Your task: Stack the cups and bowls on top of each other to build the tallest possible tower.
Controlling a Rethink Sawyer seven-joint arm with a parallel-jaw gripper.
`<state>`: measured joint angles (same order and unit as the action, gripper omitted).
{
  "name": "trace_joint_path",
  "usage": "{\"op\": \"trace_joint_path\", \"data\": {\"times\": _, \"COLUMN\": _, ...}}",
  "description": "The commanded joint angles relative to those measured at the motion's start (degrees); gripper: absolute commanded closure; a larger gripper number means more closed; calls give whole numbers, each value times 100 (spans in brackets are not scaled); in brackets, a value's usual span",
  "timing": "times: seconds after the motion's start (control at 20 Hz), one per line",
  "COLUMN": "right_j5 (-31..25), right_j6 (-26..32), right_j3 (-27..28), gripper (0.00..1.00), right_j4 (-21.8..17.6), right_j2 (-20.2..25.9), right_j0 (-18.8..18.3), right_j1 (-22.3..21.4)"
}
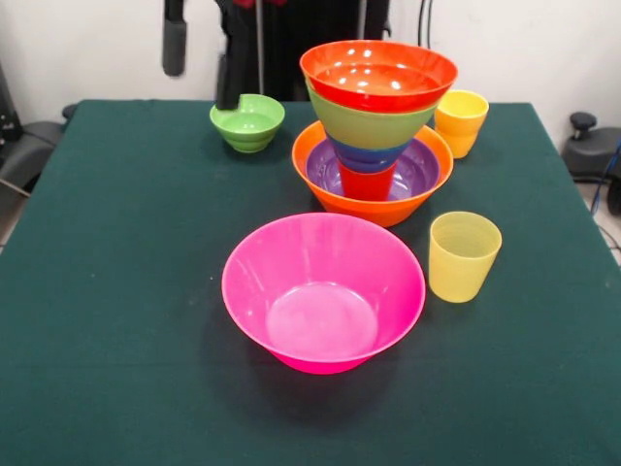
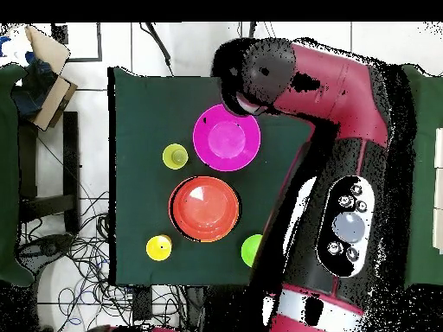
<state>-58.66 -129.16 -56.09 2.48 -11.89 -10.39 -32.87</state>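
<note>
Six pieces already make up the tower [image 1: 376, 136], which stands just past the middle of the bench [image 1: 116, 291] in the front view: a large orange bowl [image 1: 374, 206] as base, a shallow purple bowl [image 1: 419, 170] nested in it, then a red-orange cup [image 1: 367, 182] carrying blue, green and red-orange bowls. Left to add, by my judgement, are the large pink bowl [image 1: 323, 291] at the tower's 6 o'clock, a pale yellow cup [image 1: 464, 255] at 4 o'clock, a deeper yellow cup [image 1: 461, 121] at 2 o'clock, and a small green bowl [image 1: 247, 122] at 10 o'clock. High above the table hangs the end effector [image 1: 201, 68], one dark finger [image 1: 227, 83] overlapping that green bowl in the front view, another [image 1: 174, 44] well outside, so it stands wide and holds nothing.
</note>
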Motion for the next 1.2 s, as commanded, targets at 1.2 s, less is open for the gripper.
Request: {"op": "trace_joint_path", "data": {"times": 1.2, "right_j5": -1292, "right_j6": 57, "right_j3": 2892, "gripper": 0, "right_j4": -29, "right_j2": 761, "right_j0": 485, "right_j1": 2387}}
